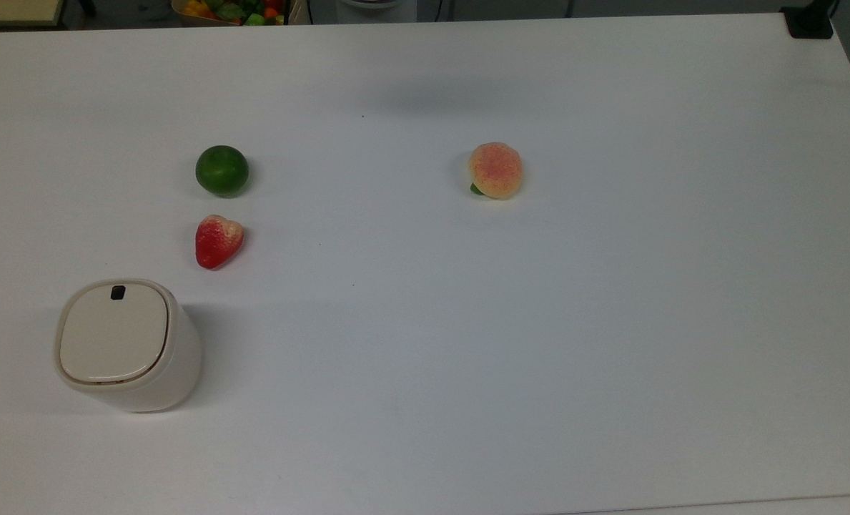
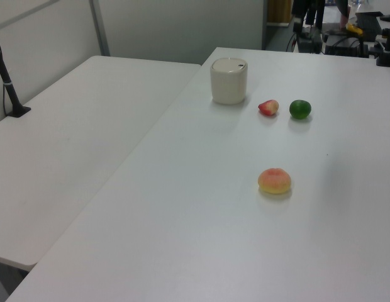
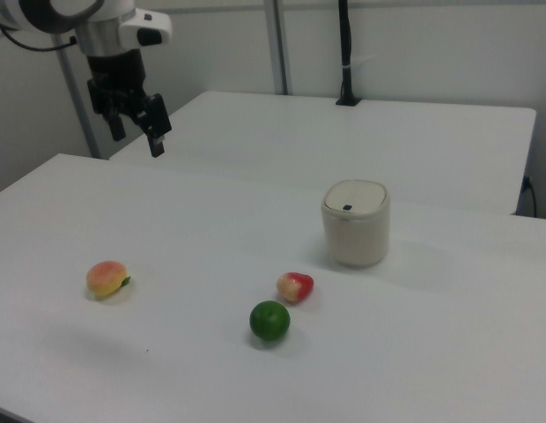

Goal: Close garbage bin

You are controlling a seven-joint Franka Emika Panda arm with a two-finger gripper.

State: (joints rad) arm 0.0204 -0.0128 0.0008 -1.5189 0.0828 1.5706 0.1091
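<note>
The garbage bin [image 1: 114, 342] is a cream-white rounded-square tub with its flat lid lying down flush and a small black tab near the lid's edge. It stands at the top view's lower left, at the far end of the table in the left view [image 2: 228, 80], and right of centre in the right view [image 3: 355, 223]. My gripper [image 3: 136, 139] hangs high above the table at the right view's upper left, far from the bin. Its black fingers [image 3: 156, 143] are apart with nothing between them.
A red strawberry [image 1: 217, 241] and a green lime [image 1: 221, 170] lie close to the bin. A peach [image 1: 495, 169] sits alone near the table's middle. A crate of toy produce [image 1: 231, 10] stands beyond the top view's upper edge. A second white table [image 2: 75, 126] adjoins.
</note>
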